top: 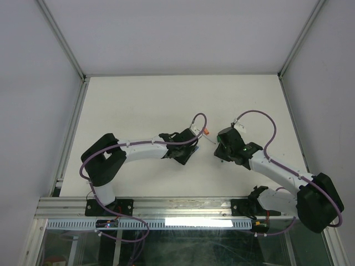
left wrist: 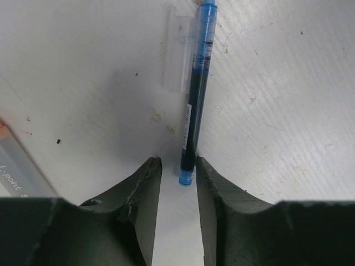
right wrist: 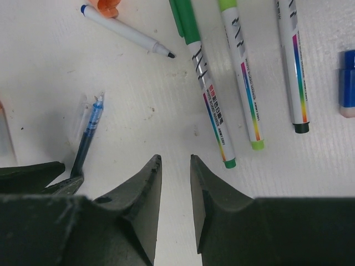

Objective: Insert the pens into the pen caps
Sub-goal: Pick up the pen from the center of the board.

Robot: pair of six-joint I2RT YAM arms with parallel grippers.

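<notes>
A slim blue pen (left wrist: 194,100) lies on the white table, and a clear cap (left wrist: 178,55) rests against its far half. The pen's near blue end sits between the tips of my left gripper (left wrist: 177,162). It lies close to the right finger, a gap shows on the left side, and the jaws are open. My right gripper (right wrist: 175,158) hovers open over bare table with nothing between its fingers. Beyond it lie a green-ended pen (right wrist: 208,94), a light green one (right wrist: 244,83) and a dark-ended one (right wrist: 294,66). An uncapped white pen (right wrist: 125,32), an orange cap (right wrist: 105,6) and a blue cap (right wrist: 347,83) lie there too.
A grey pen barrel (left wrist: 16,166) lies at the left edge of the left wrist view. In the top view both grippers (top: 186,149) (top: 222,147) meet near the table's middle, the orange cap (top: 206,132) between them. Grey walls enclose the table.
</notes>
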